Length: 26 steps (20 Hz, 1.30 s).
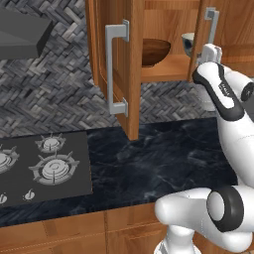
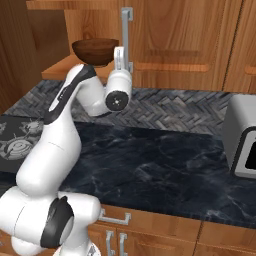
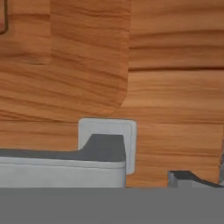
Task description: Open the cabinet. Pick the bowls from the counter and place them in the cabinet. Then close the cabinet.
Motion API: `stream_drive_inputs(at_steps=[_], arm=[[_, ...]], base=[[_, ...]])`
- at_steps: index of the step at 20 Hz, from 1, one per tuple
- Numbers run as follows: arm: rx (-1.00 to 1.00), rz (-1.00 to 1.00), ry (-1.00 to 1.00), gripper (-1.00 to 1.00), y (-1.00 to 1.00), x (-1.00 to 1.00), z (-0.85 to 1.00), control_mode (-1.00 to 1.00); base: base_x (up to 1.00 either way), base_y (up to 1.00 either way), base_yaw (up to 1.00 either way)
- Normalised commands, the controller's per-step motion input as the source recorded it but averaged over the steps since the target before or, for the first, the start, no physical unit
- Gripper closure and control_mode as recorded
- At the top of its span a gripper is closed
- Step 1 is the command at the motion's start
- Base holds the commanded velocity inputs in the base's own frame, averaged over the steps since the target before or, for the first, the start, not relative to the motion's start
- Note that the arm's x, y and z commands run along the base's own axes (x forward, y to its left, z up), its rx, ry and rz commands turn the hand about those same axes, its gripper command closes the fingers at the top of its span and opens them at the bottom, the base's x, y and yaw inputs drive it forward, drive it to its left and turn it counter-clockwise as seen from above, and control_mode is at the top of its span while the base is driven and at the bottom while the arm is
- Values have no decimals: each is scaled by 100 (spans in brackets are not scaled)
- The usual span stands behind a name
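nearest in the left base view is the black marble counter (image 1: pixel 163 158), with no bowl showing on it; to its left sits the gas hob (image 1: pixel 42 166). going left to right above it: the left door of the cabinet (image 1: pixel 116 64) stands swung out edge-on toward the camera, its grey bar handle (image 1: pixel 113 69) running vertically. inside on the shelf sits the dark wooden bowl (image 1: pixel 155 51), and further right the cream bowl (image 1: pixel 188 43) peeks out, half hidden by the right door (image 1: pixel 203 39), which also stands ajar.

so both bowls look already stowed, and what remains, by my reading, is shutting the doors. the gripper (image 2: pixel 120 57) is raised right up against the right door's vertical handle (image 2: pixel 127 35), just to the left of it in the right base view. in the hand view the handle's mounting plate (image 3: pixel 129 131) sits close ahead against the wood grain. its fingers stand spread wide and pinch nothing. the right door is the nearer one; the left door lies well apart to the arm's left, so the right door looks the natural first push.
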Motion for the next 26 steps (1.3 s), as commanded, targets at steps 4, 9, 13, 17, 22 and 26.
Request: stream_drive_inputs(at_steps=[4, 9, 13, 17, 22, 26], arm=[[0, 0, 0, -100, 0, 33, 17, -100], [0, 0, 0, -100, 0, 42, 15, -100], [0, 0, 0, -100, 0, 37, 8, -100], [-2, 0, 0, -100, 0, 1, 0, -100], [-8, 0, 0, -100, 3, -2, 3, -100], [-10, 0, 0, -100, 16, -1, 0, -100]], base=[[0, 0, 0], [0, 0, 0], [0, 0, 0], [0, 0, 0], [0, 0, 0], [0, 0, 0]])
